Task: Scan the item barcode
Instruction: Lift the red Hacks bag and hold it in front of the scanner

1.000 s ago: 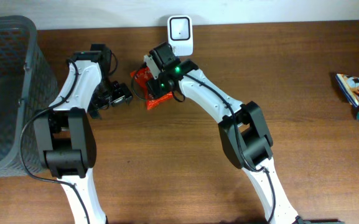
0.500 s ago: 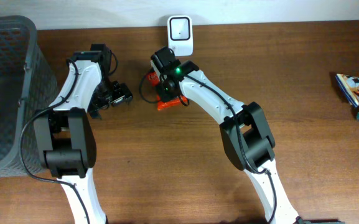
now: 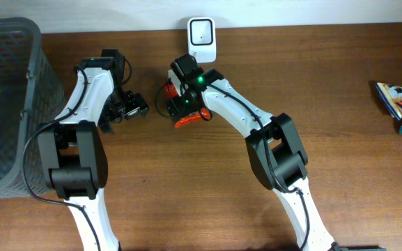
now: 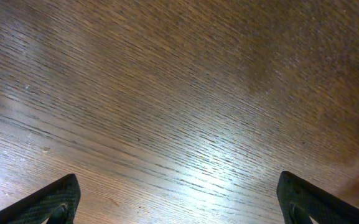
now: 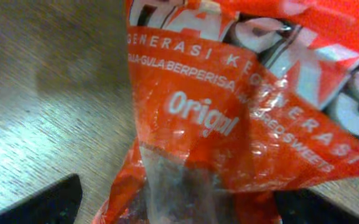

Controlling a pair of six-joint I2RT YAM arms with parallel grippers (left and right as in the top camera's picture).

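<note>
The right arm stretches toward the desk's back edge. The right gripper hangs over a red candy packet just in front of the white scanner, its fingers spread wide either side and not clamping it. The left gripper gapes empty nearby. Overhead, the gripper hides most of the packet. Legible: "GENERASI KE…", "GULA-GULA BERPERISA", "Original"; the big lettering is cut off.
</note>
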